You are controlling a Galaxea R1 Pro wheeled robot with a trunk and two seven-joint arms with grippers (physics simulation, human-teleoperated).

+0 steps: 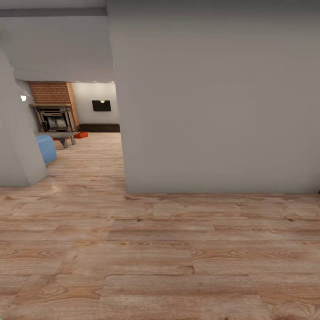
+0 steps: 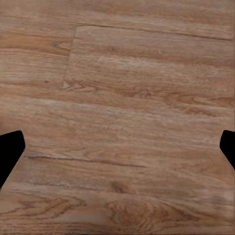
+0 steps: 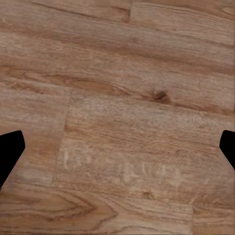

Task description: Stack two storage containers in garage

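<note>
at the far end of the passage, head view: living room (image 1: 84,133) with brick fireplace (image 1: 53,106), light wood-plank flooring (image 1: 160,249) running from it up to the camera. one red-orange storage container (image 1: 81,134) sits on the planks near the fireplace, just beside a grey low tabletop (image 1: 62,135); another bit of orange shows under that tabletop, too small to tell what it is. blue sofa (image 1: 46,148) edge pokes out past the left wall corner. big grey wall (image 1: 213,102) blocks the right side. left end effector (image 2: 117,152): both dark fingertips at opposite frame edges, spread wide, nothing between them, just planks below. right end effector (image 3: 117,152): same, wide apart, holding nothing, over bare planks.
</note>
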